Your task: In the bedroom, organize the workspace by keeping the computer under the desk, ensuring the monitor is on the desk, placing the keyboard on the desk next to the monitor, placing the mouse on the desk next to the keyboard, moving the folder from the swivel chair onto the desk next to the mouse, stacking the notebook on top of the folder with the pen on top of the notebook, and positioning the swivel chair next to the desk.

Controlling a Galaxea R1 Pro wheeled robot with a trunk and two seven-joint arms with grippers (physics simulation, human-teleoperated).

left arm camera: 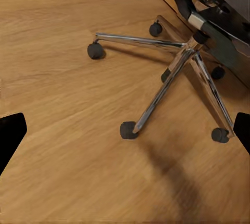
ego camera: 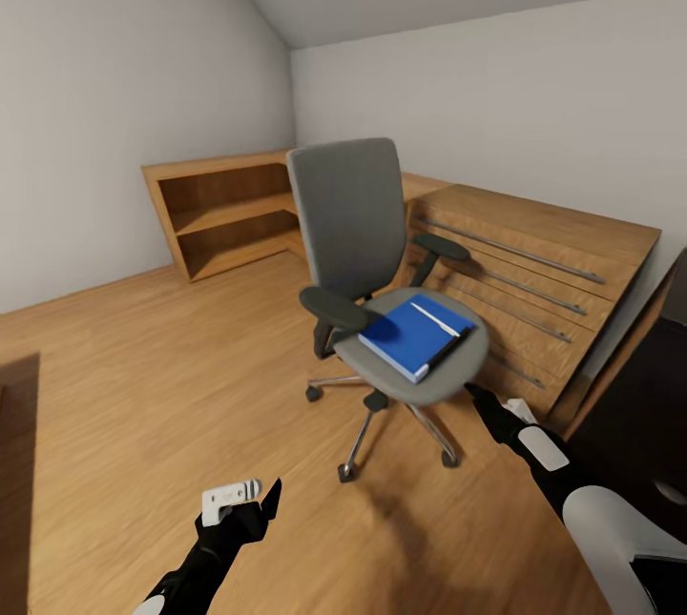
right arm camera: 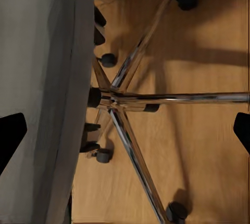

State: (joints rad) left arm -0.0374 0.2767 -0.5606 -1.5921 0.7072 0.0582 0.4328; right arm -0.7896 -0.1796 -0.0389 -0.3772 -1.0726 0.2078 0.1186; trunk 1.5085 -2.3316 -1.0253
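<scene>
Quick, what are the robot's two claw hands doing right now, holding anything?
Left gripper: open, holding nothing.
Right gripper: open, empty, near the swivel chair seat edge.

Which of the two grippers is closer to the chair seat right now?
The right gripper: its tip sits just off the front edge of the swivel chair seat, while the left gripper hangs low over bare floor.

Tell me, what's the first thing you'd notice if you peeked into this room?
The grey swivel chair in the middle of the wooden floor, with a bright blue folder lying flat on its seat. Behind it, against the walls, stand a low open wooden shelf and a wooden dresser with long silver handles. The right gripper reaches toward the seat's front edge, while the left gripper hangs over the floor.
</scene>
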